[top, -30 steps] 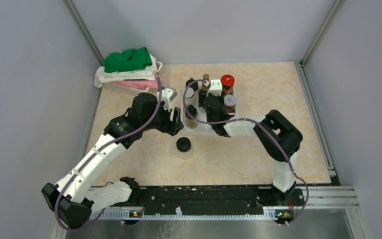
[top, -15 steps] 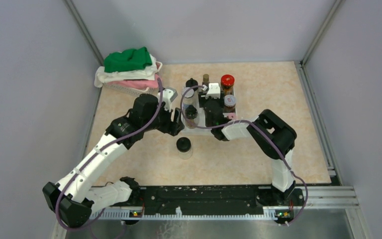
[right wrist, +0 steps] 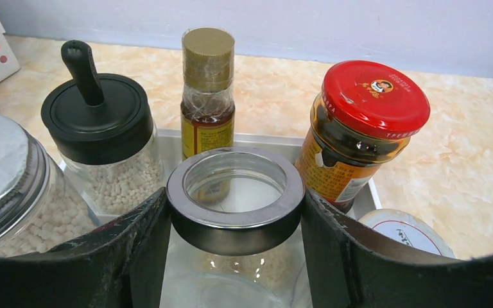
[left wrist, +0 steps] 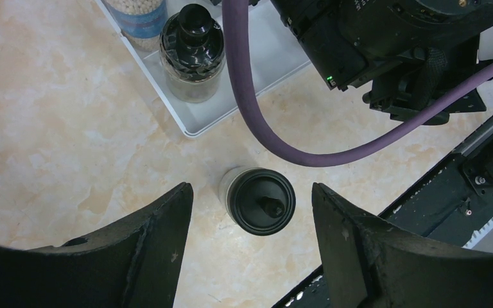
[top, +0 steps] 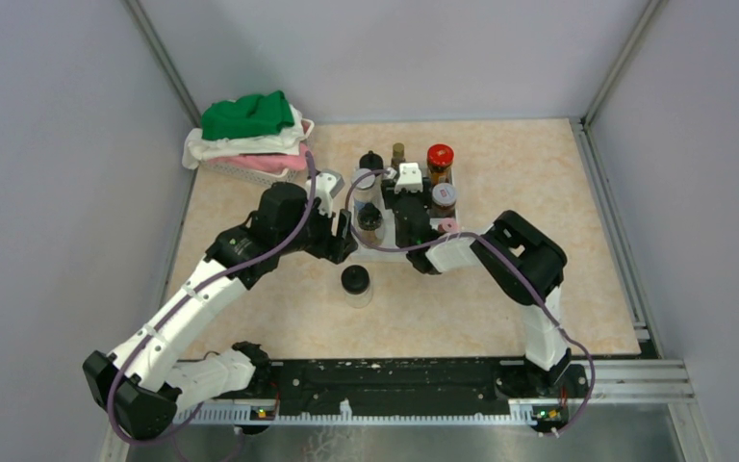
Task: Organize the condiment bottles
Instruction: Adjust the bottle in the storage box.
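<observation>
My right gripper (right wrist: 235,212) is shut on a clear glass jar (right wrist: 235,192) with a silver ring lid, held over the white tray (right wrist: 263,138). Behind it stand a black-capped spout jar (right wrist: 99,138), a slim amber bottle (right wrist: 208,90) and a red-capped jar (right wrist: 366,128). A silver-capped jar (right wrist: 3,173) is at the left and a white-red lid (right wrist: 407,231) at the right. My left gripper (left wrist: 250,187) hangs open above a black-capped jar (left wrist: 261,200) that stands alone on the table (top: 355,282), in front of the tray (top: 385,254).
A white basket piled with folded green, white and pink cloths (top: 250,135) sits at the back left. Grey walls close in both sides and the back. The right arm's purple cable (left wrist: 250,96) loops over the tray's front corner. A black rail (top: 394,375) runs along the near edge.
The right arm has shifted a little left and nearer with the jar still gripped. The left arm has barely moved.
</observation>
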`<action>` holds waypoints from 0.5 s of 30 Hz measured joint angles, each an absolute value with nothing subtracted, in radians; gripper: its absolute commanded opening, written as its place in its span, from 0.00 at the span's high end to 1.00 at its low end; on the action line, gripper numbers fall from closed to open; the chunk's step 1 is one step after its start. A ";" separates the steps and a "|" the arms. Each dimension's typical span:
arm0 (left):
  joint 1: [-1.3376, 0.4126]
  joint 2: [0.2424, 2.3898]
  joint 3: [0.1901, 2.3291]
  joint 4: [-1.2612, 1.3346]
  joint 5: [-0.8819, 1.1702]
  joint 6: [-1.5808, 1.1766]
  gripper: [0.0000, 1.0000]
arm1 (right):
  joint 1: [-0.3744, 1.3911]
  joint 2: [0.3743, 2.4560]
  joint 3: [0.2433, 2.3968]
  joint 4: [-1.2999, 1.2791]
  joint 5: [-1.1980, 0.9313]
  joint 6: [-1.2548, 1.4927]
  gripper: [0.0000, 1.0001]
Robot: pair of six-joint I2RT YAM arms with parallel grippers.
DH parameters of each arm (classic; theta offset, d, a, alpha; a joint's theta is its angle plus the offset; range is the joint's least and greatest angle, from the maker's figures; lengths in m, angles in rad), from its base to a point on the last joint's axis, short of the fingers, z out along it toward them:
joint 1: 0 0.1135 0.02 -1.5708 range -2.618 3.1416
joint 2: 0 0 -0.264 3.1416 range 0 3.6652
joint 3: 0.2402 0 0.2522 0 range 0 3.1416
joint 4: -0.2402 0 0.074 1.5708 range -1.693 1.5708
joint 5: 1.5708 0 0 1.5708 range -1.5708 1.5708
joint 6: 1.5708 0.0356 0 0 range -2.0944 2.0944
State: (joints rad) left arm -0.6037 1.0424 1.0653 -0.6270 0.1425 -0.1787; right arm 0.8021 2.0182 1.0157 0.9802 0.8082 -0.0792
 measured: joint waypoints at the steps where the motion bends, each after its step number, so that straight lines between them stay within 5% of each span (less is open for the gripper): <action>1: -0.604 1.042 1.064 -0.627 0.142 -0.179 0.25 | 0.802 2.019 1.016 0.981 0.807 -0.079 1.00; 15: -0.604 1.042 1.058 -0.620 0.142 -0.182 0.25 | 0.802 2.019 1.083 0.830 0.833 -0.001 1.00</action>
